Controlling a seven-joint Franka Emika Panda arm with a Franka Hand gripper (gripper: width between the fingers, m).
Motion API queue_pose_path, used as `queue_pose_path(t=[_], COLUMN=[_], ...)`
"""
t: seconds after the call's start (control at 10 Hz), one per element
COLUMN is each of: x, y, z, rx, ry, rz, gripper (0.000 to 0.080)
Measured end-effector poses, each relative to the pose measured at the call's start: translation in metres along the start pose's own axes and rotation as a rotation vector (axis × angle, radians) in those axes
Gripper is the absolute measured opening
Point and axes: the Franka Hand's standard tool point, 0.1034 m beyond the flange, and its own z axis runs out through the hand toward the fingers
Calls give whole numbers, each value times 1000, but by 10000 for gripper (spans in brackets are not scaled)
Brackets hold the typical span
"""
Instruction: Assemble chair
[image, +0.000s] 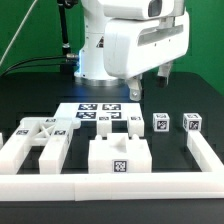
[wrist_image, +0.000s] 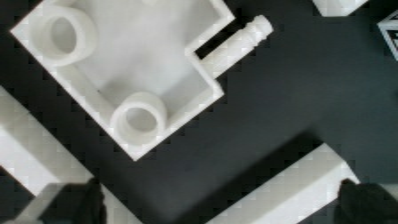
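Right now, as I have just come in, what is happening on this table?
A Franka arm hangs over the black table with its gripper open and empty. The white chair is not yet joined: loose pieces lie near the marker board, inside the L-shaped border rail. The wrist view shows a flat chair piece with two round sockets; nothing touches it.

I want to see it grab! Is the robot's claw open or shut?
Open: the gripper stands spread wide in the wrist view, holding nothing.
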Motion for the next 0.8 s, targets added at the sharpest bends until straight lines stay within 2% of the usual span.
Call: queue_pose_path(t=[0.5, 0.6, 0.8], x=[0, -4, -27], y=[0, 2, 20], z=[0, 1, 5], rx=[1, 1, -5], ry=[0, -2, -17], rz=[0, 9, 133], gripper=[649, 649, 649])
